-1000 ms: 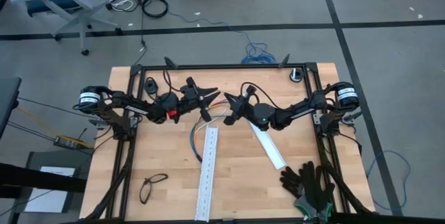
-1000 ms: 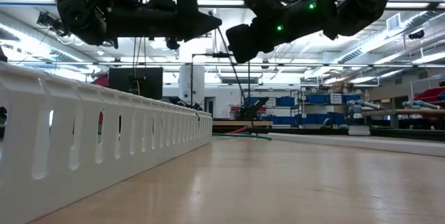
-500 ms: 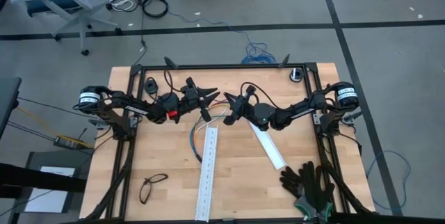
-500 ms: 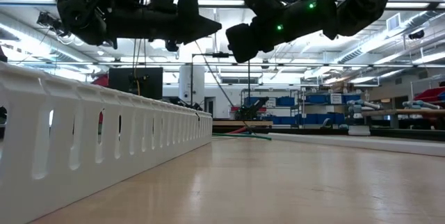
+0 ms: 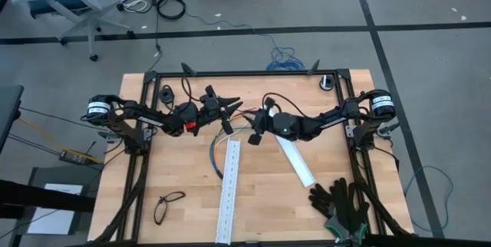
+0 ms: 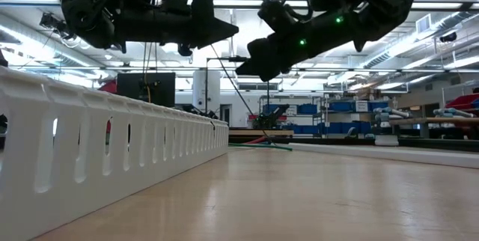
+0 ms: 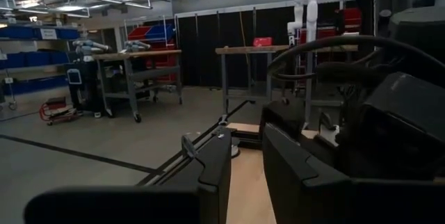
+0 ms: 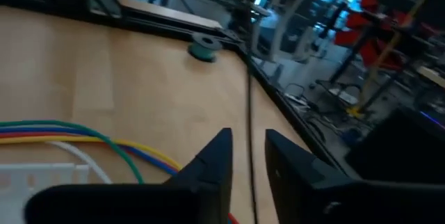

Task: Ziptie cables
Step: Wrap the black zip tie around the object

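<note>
The cables [image 5: 218,152] lie on the counter [image 5: 184,174] in a curved bundle, long axis running far to near, just left of the upright white rail [image 5: 229,189], their far end fanning out below both grippers. The left gripper [image 5: 230,107] hovers at that far end, slightly nearer it; whether its fingers grasp anything I cannot tell. The right gripper [image 5: 253,133] hangs just right of the bundle, fingers [image 8: 208,163] parted by a narrow gap, around a thin dark strip.

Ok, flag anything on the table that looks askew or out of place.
The shorter white rail lies diagonally, askew to the long rail. Black gloves and eyeglasses sit near the front edge. The cables lie loose, unbundled.
</note>
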You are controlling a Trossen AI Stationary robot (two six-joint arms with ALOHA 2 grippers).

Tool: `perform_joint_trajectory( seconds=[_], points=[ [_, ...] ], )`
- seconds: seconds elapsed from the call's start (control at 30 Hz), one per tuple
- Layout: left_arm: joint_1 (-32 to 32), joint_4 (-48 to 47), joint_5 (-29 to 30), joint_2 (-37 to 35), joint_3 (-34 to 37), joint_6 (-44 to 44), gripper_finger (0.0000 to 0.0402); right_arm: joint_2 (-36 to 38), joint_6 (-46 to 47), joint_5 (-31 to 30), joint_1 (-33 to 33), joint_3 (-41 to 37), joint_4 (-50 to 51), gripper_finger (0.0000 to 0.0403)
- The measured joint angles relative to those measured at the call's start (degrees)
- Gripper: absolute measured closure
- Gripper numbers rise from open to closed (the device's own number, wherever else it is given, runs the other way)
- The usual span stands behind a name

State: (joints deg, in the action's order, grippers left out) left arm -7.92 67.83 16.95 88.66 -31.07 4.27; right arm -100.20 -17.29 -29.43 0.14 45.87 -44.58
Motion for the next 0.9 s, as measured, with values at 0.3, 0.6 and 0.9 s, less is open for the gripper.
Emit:
perform_joint_trajectory(
  seconds=[0.3,0.6,0.9],
  points=[
    [0.0,0.0,0.0,0.0,0.0,-0.8,0.0346,0.0,-0.3,6.7,-4.0,0.0,0.2,0.0252],
    [0.0,2.0,0.0,0.0,0.0,-1.5,0.0346,-2.8,-0.3,15.0,-6.6,1.4,-0.1,0.0251],
    [0.0,1.3,-1.1,0.0,-0.1,-1.5,0.0346,-8.4,0.1,10.0,-7.0,5.9,-0.7,0.0335]
  ],
)
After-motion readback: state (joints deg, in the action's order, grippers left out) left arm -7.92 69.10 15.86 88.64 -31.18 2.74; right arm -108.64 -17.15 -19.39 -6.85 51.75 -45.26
